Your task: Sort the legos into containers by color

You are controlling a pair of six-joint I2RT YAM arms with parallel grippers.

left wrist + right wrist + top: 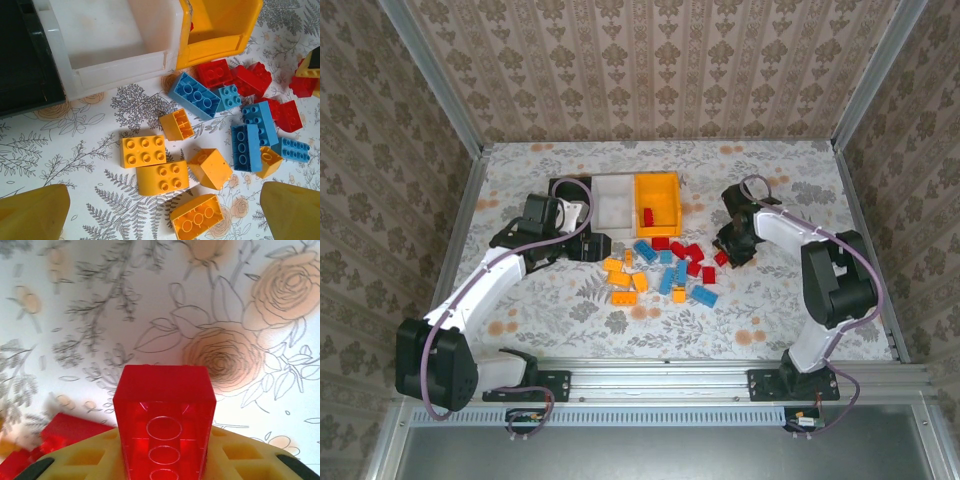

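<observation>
Where your right claw [732,250] sat: right edge of the lego pile [665,270], pinched on a red lego [164,425], hollow underside toward its camera.
Your left claw [588,243]: spread wide over orange legos [144,151], just before the white bin [614,203].
Colours in that lego pile: red, blue and orange, mixed on your tabletop [770,320].
Your orange-yellow bin [657,183]: held another red brick [648,216].

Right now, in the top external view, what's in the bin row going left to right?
black bin → white bin → orange-yellow bin, all side by side.
</observation>
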